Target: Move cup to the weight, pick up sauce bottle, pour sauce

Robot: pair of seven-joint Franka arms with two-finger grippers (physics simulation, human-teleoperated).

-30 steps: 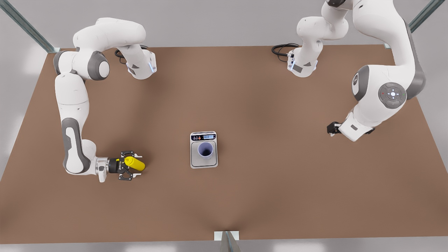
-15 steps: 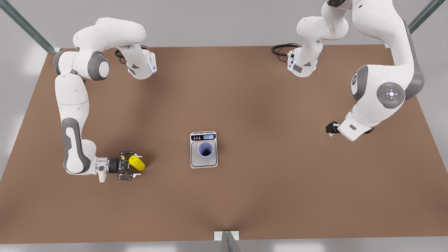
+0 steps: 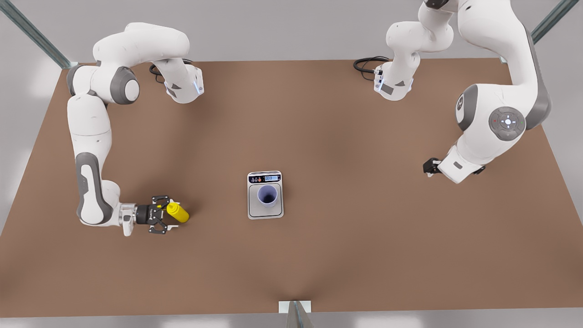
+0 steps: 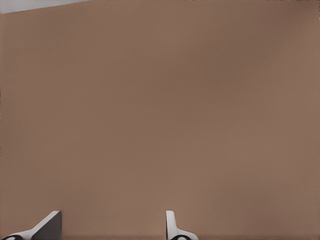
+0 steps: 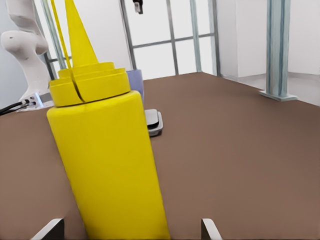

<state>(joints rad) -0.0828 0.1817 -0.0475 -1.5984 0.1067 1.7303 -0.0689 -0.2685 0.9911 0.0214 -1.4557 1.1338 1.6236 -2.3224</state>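
While the cup [image 3: 267, 195] already stood on the weight [image 3: 265, 212] at mid-table in the front view, the bottle step was in hand: the right gripper [image 3: 167, 216], at the front view's left, sat low w/ its fingers spread to either side of the sauce bottle [image 3: 177, 212], not visibly closed on it. The left gripper [image 3: 428, 166] hung at the front view's right, well apart from everything, waiting; its fingers couldn't be read from there. Left wrist view: two fingertips [image 4: 173, 227] set apart w/ nothing btwn them, bare brown table [image 4: 160, 110] beyond, so that gripper was open and empty. Right wrist view: the yellow bottle [image 5: 107, 165] stood upright btwn the two fingertips [image 5: 209, 230], w/ a gap showing on each side, nozzle up; the lavender cup [image 5: 135, 85] and the scale [image 5: 154, 124] sat behind it, farther off. Judgement: cup placement looked done, bottle already set down and let go, the gripper backing away from it. Next move prob. calls for backing the open right gripper farther off, to the front view's left, leaving the bottle standing on the table.
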